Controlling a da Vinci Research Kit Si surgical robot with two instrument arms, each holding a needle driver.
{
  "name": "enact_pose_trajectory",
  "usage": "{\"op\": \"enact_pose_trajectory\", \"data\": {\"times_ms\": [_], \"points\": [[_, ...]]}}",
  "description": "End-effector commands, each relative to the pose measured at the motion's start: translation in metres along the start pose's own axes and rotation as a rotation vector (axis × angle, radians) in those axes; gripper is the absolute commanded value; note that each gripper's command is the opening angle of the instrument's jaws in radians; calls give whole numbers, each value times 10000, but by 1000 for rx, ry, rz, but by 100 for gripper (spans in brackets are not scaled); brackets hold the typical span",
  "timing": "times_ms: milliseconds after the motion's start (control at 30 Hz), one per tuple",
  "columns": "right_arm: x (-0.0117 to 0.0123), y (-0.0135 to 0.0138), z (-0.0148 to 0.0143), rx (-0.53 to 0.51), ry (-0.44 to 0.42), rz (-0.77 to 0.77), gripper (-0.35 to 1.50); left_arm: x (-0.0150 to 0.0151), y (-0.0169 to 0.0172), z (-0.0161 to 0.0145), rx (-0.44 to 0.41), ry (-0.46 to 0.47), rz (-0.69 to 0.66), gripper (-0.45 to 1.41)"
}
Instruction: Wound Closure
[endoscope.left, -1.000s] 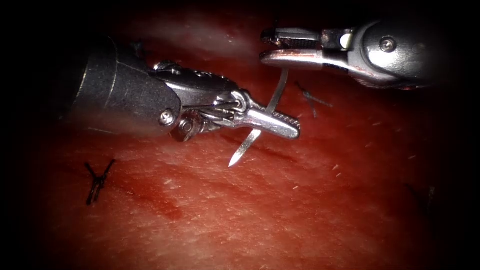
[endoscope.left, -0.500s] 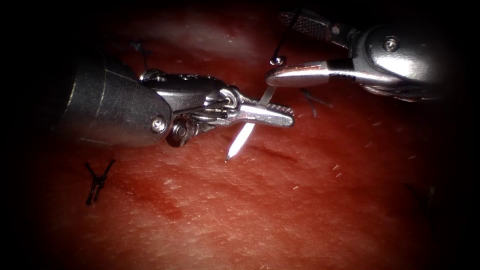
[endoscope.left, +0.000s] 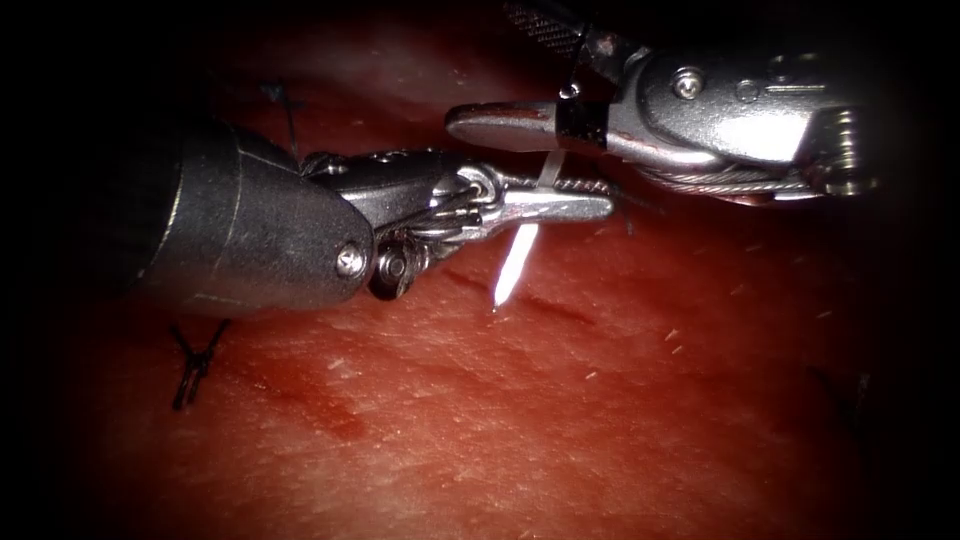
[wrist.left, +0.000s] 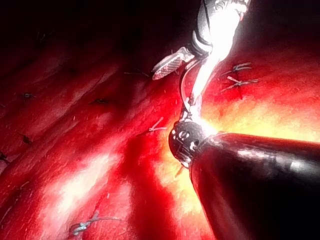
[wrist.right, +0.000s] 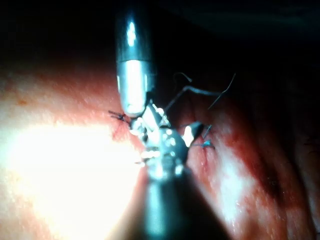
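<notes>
- Endoscope view: we see the left arm's bright steel needle driver (endoscope.left: 560, 205) with its jaws clamped on the curved silver needle (endoscope.left: 515, 262), gripping it partway along the curve. The shining pointed end hangs just below those jaws and sits free above the glistening red tissue (endoscope.left: 520, 420), not in it.
- The cut (endoscope.left: 545, 305) shows as a dark line just below the needle's tip.
- The right arm's grey metal needle driver (endoscope.left: 520, 70) lies just above the needle with its jaws spread wide apart, holding nothing. The needle's upper part rises behind the lower jaw, where dark thread (endoscope.left: 572, 70) leads up from it.
- A knotted black stitch (endoscope.left: 197, 362) lies on the tissue well to the left of the needle and lower.
- Left wrist view: we find the left tool (wrist.left: 192, 102) closed on the needle (wrist.left: 183, 85), and the right tool (wrist.left: 180, 55) gaping open beside the needle's curve.
- Right wrist view: the right tool (wrist.right: 170, 131) stands just beside the left arm's tool, with thread (wrist.right: 200, 91) curling off past it; we cannot tell the needle here.
</notes>
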Motion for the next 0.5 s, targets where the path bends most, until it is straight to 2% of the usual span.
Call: {"op": "enact_pose_trajectory", "data": {"times_ms": [33, 333, 433, 500], "points": [[-1, 0, 7, -7, 3, -6, 62, -1, -3, 5, -3, 5, 0, -45], [-10, 6, 5, -18, 13, -32, 52, 7, 0, -1, -1, 48, -10, -45], [-14, 7, 6, -20, 13, -35, 41, 6, 1, -3, 2, 54, -10, -45], [-17, 8, 5, -23, 15, -38, -1, 3, 3, -3, -4, 49, -9, -45]]}}
